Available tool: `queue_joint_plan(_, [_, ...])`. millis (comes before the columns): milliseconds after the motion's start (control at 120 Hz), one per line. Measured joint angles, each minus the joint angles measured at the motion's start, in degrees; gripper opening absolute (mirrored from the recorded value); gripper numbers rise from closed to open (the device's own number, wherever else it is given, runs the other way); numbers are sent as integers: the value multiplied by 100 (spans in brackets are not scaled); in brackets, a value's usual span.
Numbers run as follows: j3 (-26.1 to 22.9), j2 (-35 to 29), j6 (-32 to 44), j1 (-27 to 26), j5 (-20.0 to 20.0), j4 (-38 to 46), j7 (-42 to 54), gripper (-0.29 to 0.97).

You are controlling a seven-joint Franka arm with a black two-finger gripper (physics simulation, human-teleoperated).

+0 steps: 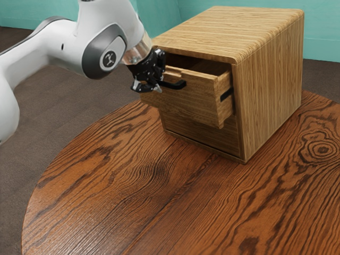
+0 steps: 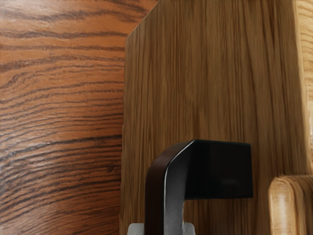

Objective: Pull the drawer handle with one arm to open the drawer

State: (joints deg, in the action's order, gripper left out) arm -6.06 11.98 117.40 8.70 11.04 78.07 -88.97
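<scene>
Round wooden table [image 1: 159, 207]; at upper centre the drawer [image 1: 192, 102] is partly out, its handle [image 1: 175, 84] clamped by the gripper [image 1: 156, 81]. Pull is best kept straight and level.

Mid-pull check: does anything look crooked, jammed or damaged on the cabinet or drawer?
Nothing stands out. The light wooden upper drawer sits partly out of the boxy wooden cabinet, level and square; the cabinet stands flat on the round dark wooden table. The black two-finger gripper clamps the drawer's black bar handle.

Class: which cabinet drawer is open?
The top drawer: it juts from the cabinet, the end effector shut on its handle; the lower drawer sits flush.
</scene>
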Motion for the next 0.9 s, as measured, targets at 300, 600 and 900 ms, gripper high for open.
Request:
queue_joint_plan(300, [12, -351, 72, 23, -6, 387, 2, -9])
queue_joint_plan(600, [8, -785, 136, 85, -37, 938, -1, -10])
queue_joint_plan(900, [-4, -1280, 191, 160, -93, 1482, -3, -9])
